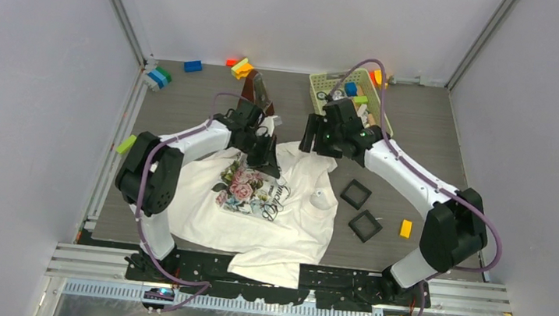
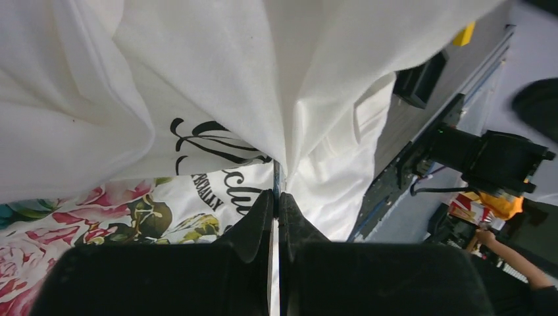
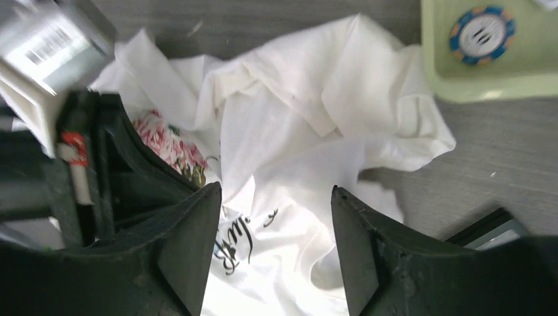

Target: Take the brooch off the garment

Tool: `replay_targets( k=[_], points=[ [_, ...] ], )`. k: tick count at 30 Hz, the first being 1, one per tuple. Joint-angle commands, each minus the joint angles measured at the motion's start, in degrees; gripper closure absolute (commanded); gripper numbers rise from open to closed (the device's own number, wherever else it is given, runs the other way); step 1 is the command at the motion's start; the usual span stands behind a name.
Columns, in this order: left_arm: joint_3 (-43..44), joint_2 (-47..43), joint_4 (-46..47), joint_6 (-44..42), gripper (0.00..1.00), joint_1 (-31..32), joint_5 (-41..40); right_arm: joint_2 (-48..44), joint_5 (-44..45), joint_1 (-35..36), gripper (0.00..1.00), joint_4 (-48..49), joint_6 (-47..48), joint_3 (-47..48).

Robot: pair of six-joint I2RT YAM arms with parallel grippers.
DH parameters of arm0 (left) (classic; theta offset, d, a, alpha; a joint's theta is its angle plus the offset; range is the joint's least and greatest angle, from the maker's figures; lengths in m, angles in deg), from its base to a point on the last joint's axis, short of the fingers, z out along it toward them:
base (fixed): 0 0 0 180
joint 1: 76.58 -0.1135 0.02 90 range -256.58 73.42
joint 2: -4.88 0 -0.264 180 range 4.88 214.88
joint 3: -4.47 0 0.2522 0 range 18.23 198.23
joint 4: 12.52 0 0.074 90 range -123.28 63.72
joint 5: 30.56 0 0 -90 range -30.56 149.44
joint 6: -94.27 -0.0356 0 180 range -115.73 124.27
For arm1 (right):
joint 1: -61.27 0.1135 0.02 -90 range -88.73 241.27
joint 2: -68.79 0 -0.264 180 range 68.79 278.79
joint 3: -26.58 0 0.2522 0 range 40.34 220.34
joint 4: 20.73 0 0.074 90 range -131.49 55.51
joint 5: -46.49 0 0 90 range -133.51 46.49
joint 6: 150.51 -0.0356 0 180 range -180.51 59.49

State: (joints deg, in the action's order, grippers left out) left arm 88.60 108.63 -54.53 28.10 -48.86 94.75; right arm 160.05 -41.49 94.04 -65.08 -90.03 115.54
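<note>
The white T-shirt (image 1: 270,220) with its rose print lies crumpled on the table, one sleeve hanging over the near edge. My left gripper (image 1: 264,158) is shut on a pinched fold of the shirt near the collar. In the left wrist view the gripper (image 2: 277,197) has the fabric (image 2: 217,79) tented up from the closed tips. My right gripper (image 1: 311,135) is open and empty above the shirt's far edge; it also shows in the right wrist view (image 3: 276,197) over white cloth (image 3: 296,145). The small pale roundish shape (image 1: 321,199) on the shirt's right side is the neck opening.
Two black square trays (image 1: 356,193) (image 1: 365,225) and an orange block (image 1: 406,229) lie right of the shirt. A green basket (image 1: 346,94) with small items stands at the back right; the right wrist view shows its wall (image 3: 460,85). Coloured blocks (image 1: 192,66) lie along the back edge.
</note>
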Motion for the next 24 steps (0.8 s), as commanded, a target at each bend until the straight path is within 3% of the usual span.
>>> replay_targets(
  k=[1, 6, 15, 24],
  points=[
    [0.5, -5.31, 0.05, 3.12, 1.0, -1.46, 8.7, -6.5, -9.86, -0.04, 0.31, 10.75, -3.05, -9.61],
    [-1.87, -8.5, 4.48, 7.34, 1.0, -1.95, 13.07, -10.07, -17.37, 0.01, 0.33, 21.63, -6.73, -19.42],
    [-6.0, -10.64, 10.73, 11.97, 1.0, -2.24, 17.76, -13.65, -24.86, 0.01, 0.39, 40.23, -13.89, -28.76],
    [-6.55, -11.28, 13.21, 13.67, 1.0, -2.32, 19.45, -13.86, -26.43, 0.01, 0.5, 41.11, -13.94, -29.77]
  ],
)
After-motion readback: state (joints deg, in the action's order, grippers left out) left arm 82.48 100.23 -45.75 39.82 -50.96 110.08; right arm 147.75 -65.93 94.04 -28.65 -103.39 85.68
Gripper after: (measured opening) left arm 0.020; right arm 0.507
